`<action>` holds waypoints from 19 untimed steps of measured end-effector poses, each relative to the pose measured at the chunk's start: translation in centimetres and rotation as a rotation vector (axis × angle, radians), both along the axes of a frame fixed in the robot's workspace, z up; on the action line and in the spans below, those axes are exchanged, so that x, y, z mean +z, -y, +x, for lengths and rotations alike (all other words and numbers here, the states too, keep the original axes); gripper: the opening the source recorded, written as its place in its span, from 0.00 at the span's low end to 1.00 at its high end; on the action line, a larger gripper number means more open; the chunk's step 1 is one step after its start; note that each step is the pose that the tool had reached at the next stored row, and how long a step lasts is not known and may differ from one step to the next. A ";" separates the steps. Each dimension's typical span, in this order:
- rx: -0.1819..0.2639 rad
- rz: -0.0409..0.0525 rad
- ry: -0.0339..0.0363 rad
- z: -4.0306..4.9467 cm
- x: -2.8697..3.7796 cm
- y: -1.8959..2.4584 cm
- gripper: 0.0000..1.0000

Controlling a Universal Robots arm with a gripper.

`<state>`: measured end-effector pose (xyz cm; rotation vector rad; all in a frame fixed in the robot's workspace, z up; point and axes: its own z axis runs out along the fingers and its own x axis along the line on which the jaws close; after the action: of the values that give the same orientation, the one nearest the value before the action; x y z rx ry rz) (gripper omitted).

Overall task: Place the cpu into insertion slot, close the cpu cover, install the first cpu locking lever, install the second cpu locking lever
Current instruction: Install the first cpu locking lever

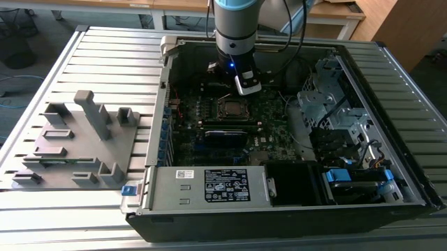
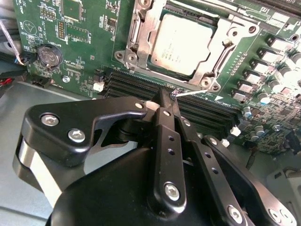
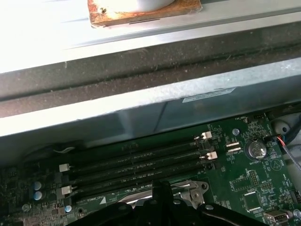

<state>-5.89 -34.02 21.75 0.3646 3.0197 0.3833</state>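
The cpu point(image 2: 181, 44) lies flat in the insertion slot point(image 1: 231, 108), its pale metal face showing through the window of the cpu cover point(image 2: 141, 33), which is folded down over it. A thin wire locking lever point(image 2: 195, 90) runs along the socket edge beside the memory slots. Its end sits right at the tips of my gripper point(image 2: 168, 96), and I cannot tell if they touch it. The black fingers point(image 2: 164, 122) are pressed together with nothing between them. In the exterior view the gripper point(image 1: 241, 89) hangs just behind the socket, inside the computer case point(image 1: 279, 209).
Black memory slots point(image 3: 136, 162) run between the socket and the case wall point(image 3: 141, 113). A coin battery point(image 2: 49, 55) sits on the green board. Drive cages and cables point(image 1: 335, 115) fill the case at the exterior view's right. A grey fixture point(image 1: 77, 141) lies on the table at its left.
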 end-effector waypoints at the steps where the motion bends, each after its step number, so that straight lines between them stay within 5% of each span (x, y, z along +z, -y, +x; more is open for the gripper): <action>1: 0.000 0.0000 0.0020 0.00 -0.05 -0.01 0.10; 8: 0.000 0.0001 0.0121 0.00 -0.39 -0.27 0.10; 12: 0.000 0.0001 0.0124 0.00 -0.48 -0.72 0.10; 19: -0.003 -0.0003 0.0152 -0.01 -0.72 -0.74 0.10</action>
<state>-5.90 -33.28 21.03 0.3646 3.0040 0.3837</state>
